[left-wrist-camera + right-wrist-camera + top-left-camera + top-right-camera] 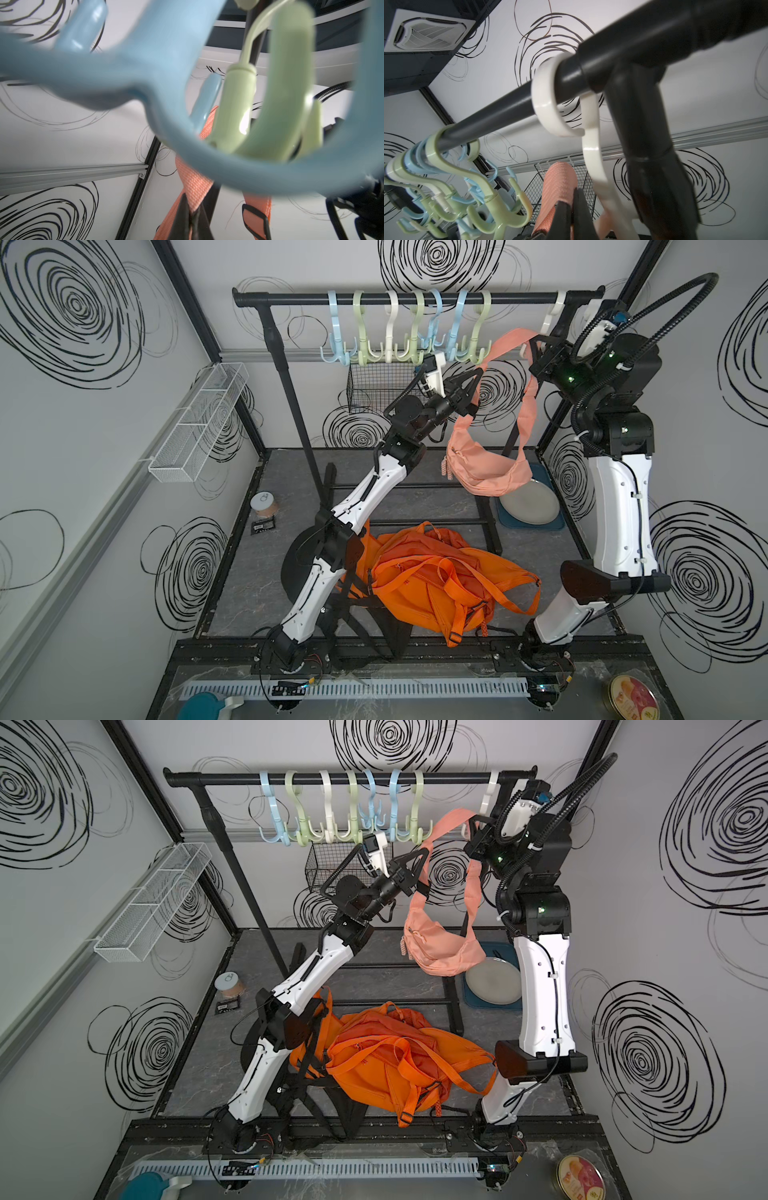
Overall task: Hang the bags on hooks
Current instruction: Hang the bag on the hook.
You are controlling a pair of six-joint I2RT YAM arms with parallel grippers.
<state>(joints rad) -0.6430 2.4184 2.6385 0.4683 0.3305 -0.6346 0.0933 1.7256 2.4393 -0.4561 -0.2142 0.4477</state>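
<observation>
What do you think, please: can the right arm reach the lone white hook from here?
Probably yes: the right gripper, shut on the strap, sits beside the white hook, nothing between.

A: What sort of place was shown?

B: A robotics lab cell was shown. A booth was formed by white wall panels [104,472] printed with black scribbled swirls and framed by black metal posts [189,302].

A: By what else was it told?

B: Two robot arms [353,506] were bolted to a black rail [216,647] at the near edge, and a slotted cable duct [374,689] was laid in front of it. A clothes rail [519,297] hung with pastel hooks [360,329] was stood at the far side, and a ceiling air-conditioning cassette [429,33] was seen overhead.
</observation>
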